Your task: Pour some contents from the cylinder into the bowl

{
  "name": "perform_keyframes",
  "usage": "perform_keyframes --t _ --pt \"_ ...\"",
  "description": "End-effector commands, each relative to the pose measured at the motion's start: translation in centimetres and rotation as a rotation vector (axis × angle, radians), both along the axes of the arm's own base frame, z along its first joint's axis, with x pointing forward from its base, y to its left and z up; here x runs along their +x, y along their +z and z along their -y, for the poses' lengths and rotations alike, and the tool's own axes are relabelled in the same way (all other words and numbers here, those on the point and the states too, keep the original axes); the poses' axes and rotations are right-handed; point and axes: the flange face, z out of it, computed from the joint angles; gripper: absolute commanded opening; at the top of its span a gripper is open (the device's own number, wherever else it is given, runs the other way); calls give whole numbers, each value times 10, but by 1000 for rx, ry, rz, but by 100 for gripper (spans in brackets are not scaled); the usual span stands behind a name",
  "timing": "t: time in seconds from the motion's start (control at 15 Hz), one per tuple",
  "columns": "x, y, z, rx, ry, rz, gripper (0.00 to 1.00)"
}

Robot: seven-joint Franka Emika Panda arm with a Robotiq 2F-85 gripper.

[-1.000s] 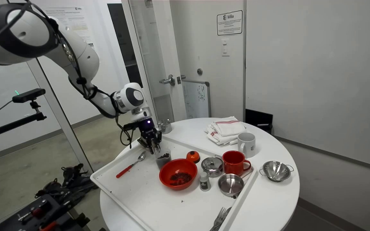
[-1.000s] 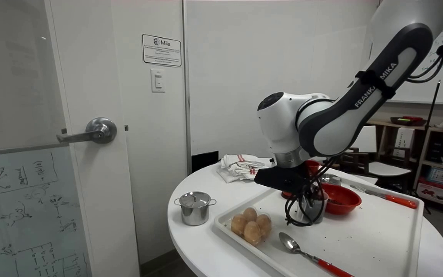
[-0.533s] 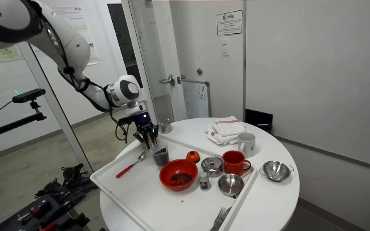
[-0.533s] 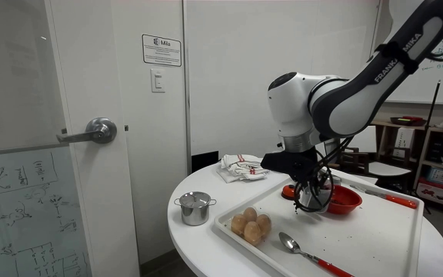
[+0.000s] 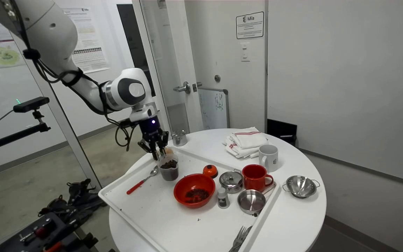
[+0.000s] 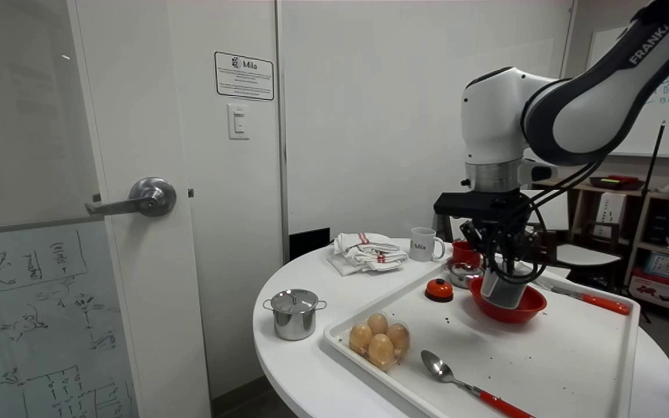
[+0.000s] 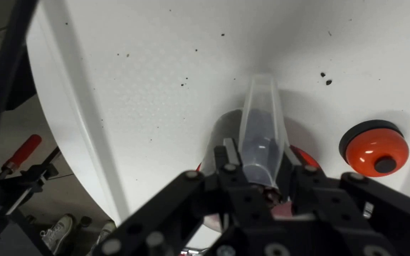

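Pale grey wall (image 6: 392,116): plain, rising in an exterior view beyond the far edge of the round white counter (image 5: 294,217).
White rectangular tray (image 5: 145,213): across the counter's middle, running out close to its edge.
Wide round red bowl (image 5: 195,181), plastic by its look: on the tray, well in from the counter's edges; dark bits (image 5: 197,195) lie in it, so I judge the pouring partly done.
Small clear-plastic, greyish cylinder (image 5: 169,173): part full of the same-looking bits, leaning a little, on the bowl's side toward the counter's edge by the red-handled metal spoon (image 5: 139,184). It looks lifted off the tray; whether its mouth is over the bowl I cannot tell.
My black tool (image 7: 261,154): closed in on the cylinder, pinching what looks like its clear handle (image 7: 262,122).
Pour: I should bring the mouth low, just inside the bowl's rim, then roll my wrist slowly so the bits slide in rather than drop in a clump.
Amount: only some is asked, so level early.
Grip: a handle pinch may let the body swing; move evenly.
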Motion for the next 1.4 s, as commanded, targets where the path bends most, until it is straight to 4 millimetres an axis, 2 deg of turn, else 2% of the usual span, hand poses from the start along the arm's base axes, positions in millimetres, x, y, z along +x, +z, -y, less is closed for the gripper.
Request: perform_keyframes --t 0.0,0.33,0.47,0.6,0.67,0.73,0.87,0.93,1.07,1.33 --pt "-18 8 31 134 6 0 9" --pt "-11 10 55 297 119 1 9" --pt "-4 7 62 356 112 -20 9" --pt "-1 4 72 385 16 -43 9" --pt "-8 4 65 343 52 -30 9" --pt "-8 4 68 345 44 -32 28" --pt "-9 3 68 344 44 -34 28" --pt "-9 3 67 344 46 -35 9" --pt "-5 1 66 351 14 -45 9" --pt "2 7 91 337 -224 20 9"
